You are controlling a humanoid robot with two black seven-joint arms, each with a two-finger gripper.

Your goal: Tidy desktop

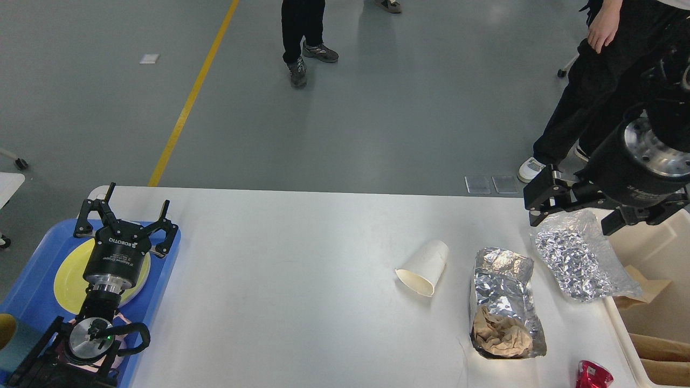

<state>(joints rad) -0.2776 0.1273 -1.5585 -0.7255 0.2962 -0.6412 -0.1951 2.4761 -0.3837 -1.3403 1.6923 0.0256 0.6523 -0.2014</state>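
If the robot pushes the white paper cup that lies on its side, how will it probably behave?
The paper cup lies on its side on the smooth desktop, so a push would likely roll it, curving because it tapers. It looks empty and thin-walled, so probably light and easily crushed by a firm grip.

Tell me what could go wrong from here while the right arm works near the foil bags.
The open right gripper hangs over the crinkled silver foil bag, which overhangs the cream plastic bin; a loose grasp might drop it. The tipped white paper cup on the white desktop could roll if nudged.
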